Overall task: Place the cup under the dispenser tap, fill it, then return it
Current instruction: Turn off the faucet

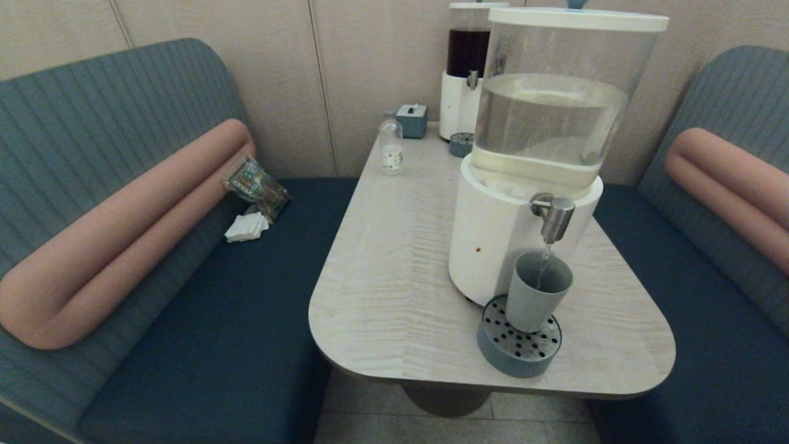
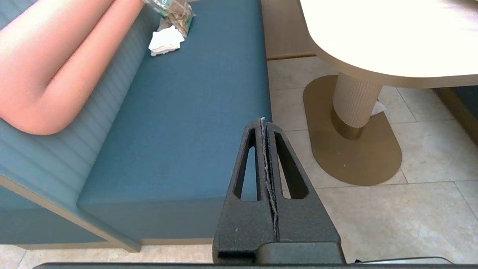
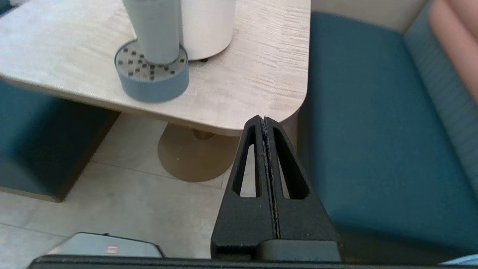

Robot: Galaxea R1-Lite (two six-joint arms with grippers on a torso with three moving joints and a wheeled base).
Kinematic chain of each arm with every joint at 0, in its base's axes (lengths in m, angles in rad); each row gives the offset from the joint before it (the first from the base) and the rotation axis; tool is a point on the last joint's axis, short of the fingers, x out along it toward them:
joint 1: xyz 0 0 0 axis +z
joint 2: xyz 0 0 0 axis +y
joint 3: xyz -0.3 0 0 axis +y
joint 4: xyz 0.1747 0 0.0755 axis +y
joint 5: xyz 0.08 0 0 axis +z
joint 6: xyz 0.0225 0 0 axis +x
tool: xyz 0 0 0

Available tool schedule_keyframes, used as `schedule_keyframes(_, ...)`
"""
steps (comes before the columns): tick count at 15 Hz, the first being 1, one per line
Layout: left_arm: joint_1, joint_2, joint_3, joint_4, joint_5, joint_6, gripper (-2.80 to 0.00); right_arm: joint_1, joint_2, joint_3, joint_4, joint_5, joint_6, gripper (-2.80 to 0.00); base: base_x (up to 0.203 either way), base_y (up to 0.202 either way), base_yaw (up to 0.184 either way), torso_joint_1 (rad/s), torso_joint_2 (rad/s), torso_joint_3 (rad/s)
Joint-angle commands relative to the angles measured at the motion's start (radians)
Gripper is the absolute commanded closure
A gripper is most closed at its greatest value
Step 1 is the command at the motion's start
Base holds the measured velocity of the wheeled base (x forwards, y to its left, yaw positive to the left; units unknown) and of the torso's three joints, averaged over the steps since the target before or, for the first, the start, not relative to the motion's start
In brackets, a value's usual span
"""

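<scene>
Head view: the cup (image 1: 538, 290) is seen standing on the drip tray (image 1: 518, 347) beneath the dispenser tap (image 1: 556, 217), a thin stream running in; filling is judged underway, return outstanding.

Left wrist view: the left gripper (image 2: 264, 123) is found clenched, empty, off the table (image 2: 377, 41).

Right wrist view: the right gripper (image 3: 264, 121) is found clenched, empty, out past the table edge, apart from the cup (image 3: 155, 30).

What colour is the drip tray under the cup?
Grey-blue, with a perforated top; the drip tray shows best in the head view.

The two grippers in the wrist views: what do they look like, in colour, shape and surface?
The left gripper and the right gripper look alike: matte black with a grainy texture. Each has two long jaws that taper to a narrow tip, each jaw pierced by a long rounded slot. A thin rough strip lines the inner faces. No cables or markings show on them.
</scene>
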Motion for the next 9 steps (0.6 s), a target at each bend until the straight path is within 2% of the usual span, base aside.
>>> schedule_keyframes(1,0.000,0.002,0.000,0.000,0.000,0.000,0.00,0.003,-0.114,0.092,-0.028,0.001,-0.012,0.00,0.000,0.000,0.000,0.000,0.00,0.000)
schedule_keyframes(7,0.000,0.002,0.000,0.000,0.000,0.000,0.00,0.003,-0.113,0.388,-0.418,-0.027,-0.019,0.00,0.000,0.000,0.000,0.000,0.00,0.000)
schedule_keyframes(9,0.000,0.002,0.000,0.000,0.000,0.000,0.00,0.004,-0.113,0.439,-0.454,-0.039,-0.014,0.00,0.000,0.000,0.000,0.000,0.00,0.000)
